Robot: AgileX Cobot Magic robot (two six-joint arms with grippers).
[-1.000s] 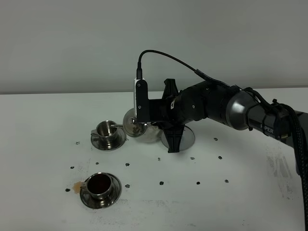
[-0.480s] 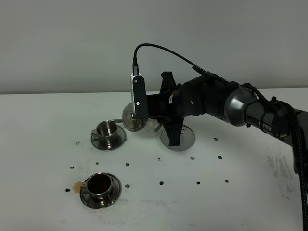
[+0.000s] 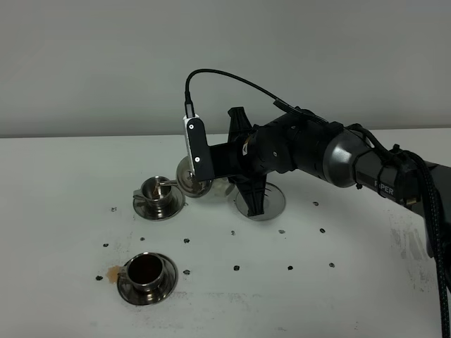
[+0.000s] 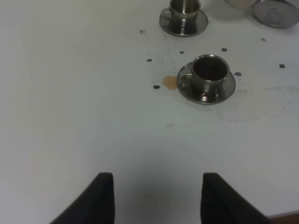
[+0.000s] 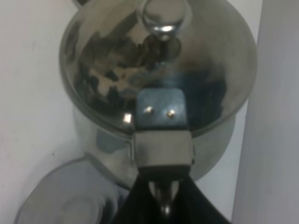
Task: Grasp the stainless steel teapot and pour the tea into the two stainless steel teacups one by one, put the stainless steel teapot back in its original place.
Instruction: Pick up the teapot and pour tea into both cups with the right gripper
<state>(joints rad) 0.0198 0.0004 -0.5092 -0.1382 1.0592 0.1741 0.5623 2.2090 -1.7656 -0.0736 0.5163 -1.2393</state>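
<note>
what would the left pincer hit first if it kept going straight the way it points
Probably the white table, short of the brown stain beside the nearer teacup. The left pincer stands open with nothing between its tips. Depth is unclear from this one view.

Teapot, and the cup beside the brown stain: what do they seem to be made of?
The teapot looks like polished steel: it mirrors the surroundings. The cup and its saucer seem the same bright metal, with sharp glints; the exact alloy cannot be told.
</note>
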